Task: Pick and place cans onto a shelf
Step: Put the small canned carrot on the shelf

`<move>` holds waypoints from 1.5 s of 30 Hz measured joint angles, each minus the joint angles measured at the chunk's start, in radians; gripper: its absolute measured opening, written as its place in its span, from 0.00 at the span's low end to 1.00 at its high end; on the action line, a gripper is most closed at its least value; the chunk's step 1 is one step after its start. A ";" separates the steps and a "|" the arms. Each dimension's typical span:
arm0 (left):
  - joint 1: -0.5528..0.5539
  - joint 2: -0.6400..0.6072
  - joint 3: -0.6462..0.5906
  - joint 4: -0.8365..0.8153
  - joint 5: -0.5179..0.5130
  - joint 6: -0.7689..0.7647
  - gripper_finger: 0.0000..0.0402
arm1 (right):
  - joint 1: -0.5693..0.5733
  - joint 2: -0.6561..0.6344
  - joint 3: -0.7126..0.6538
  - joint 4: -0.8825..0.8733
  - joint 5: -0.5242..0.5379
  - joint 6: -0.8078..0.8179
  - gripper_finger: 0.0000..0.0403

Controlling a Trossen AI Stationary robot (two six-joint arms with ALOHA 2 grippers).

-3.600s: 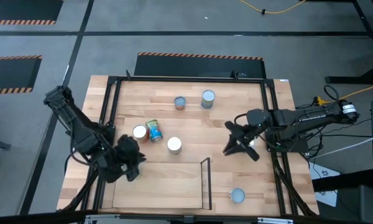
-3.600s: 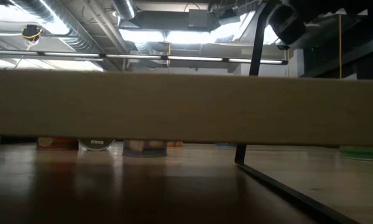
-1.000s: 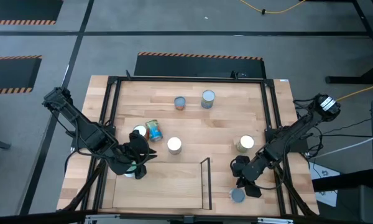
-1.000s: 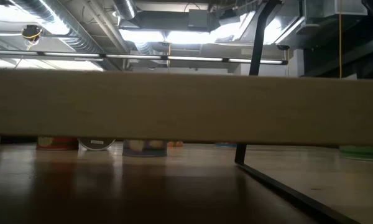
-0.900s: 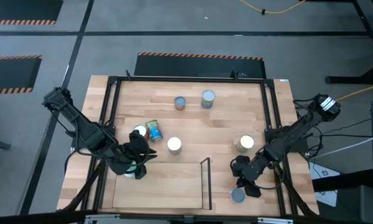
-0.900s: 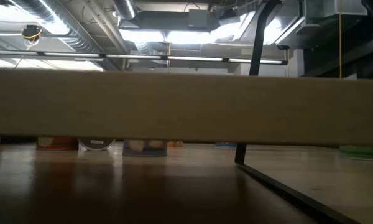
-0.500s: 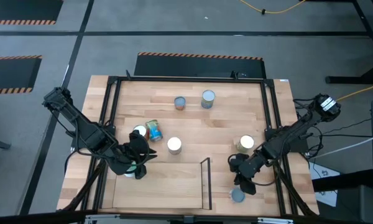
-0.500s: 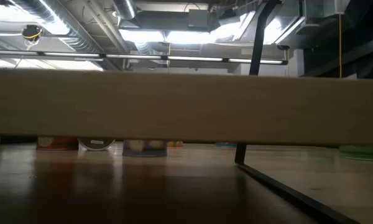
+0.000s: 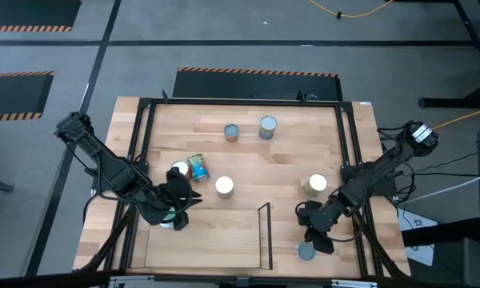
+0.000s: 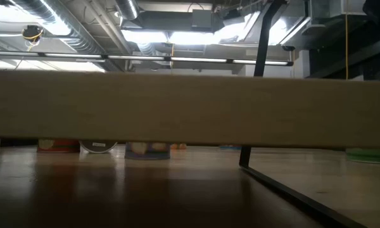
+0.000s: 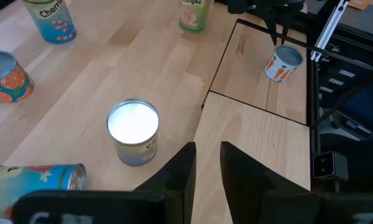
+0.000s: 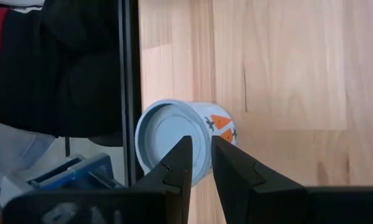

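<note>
My right gripper [image 9: 316, 238] hangs over the carrot-label can [image 12: 165, 130], its fingers a narrow gap apart above the can's grey top. That can [image 9: 306, 252] stands on the table, right of the shelf [image 9: 216, 240]. My left gripper [image 9: 180, 204] hovers at the shelf's far-left corner. Its fingers [image 11: 207, 149] stand slightly apart with nothing between them. A can [image 9: 168, 222] shows partly under the left gripper, on that corner. Upright on the table stand a white-topped can [image 9: 224, 186] and a green-label can [image 9: 316, 184]. A blue can [image 9: 198, 168] lies on its side. My right gripper points down at the carrot can's top near its rim [image 11: 278, 50]. I cannot tell whether its fingertips touch the top or hang just above it. The can stands upright on the table.
Two more cans [image 9: 232, 132] [image 9: 267, 126] stand toward the far edge, and another [image 9: 180, 169] stands beside the lying one. The shelf's black end rail [image 9: 266, 236] rises between the shelf and the carrot can. The table's black frame [image 9: 356, 160] runs close by my right arm.
My right gripper has turned and moved down to come over the carrot can. My left gripper has shifted a little. Nothing else has moved.
</note>
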 joint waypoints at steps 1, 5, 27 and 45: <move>0.000 0.000 0.000 0.000 0.000 0.000 0.17 | 0.002 0.000 0.000 0.000 0.001 -0.001 0.16; 0.000 0.000 0.000 0.000 0.000 0.000 0.17 | 0.011 0.000 0.000 0.000 0.029 -0.002 0.16; 0.000 0.000 0.000 0.000 0.000 0.000 0.17 | 0.036 0.104 0.000 0.034 0.026 0.001 0.15; 0.000 0.000 0.000 0.000 0.000 0.000 0.17 | 0.017 0.105 0.110 -0.153 -0.001 -0.007 0.01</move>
